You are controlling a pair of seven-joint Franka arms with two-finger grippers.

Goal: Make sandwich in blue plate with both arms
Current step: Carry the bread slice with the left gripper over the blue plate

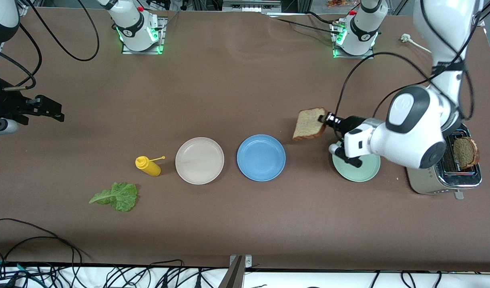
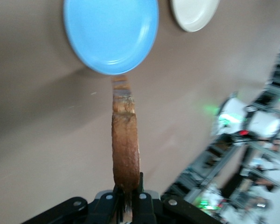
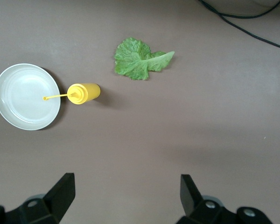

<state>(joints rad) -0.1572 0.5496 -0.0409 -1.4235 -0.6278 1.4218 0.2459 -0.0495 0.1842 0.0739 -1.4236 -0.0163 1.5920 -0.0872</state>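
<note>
The blue plate [image 1: 261, 157] [image 2: 111, 32] lies bare in the middle of the table. My left gripper [image 1: 323, 119] [image 2: 128, 186] is shut on the edge of a brown bread slice [image 1: 309, 124] [image 2: 125, 140], holding it up over the table between the blue plate and a mint-green plate [image 1: 367, 170]. Another slice [image 1: 465, 152] stands in the toaster [image 1: 443, 180]. The lettuce leaf [image 1: 116, 196] [image 3: 140, 59] lies flat toward the right arm's end. My right gripper [image 1: 55, 112] [image 3: 127, 184] waits open and empty, above the table at that end.
A cream-white plate [image 1: 199, 160] [image 3: 25, 96] sits beside the blue plate, with a yellow squeeze bottle [image 1: 148, 166] [image 3: 84, 92] lying next to it. Cables run along the table's front edge and around the arm bases.
</note>
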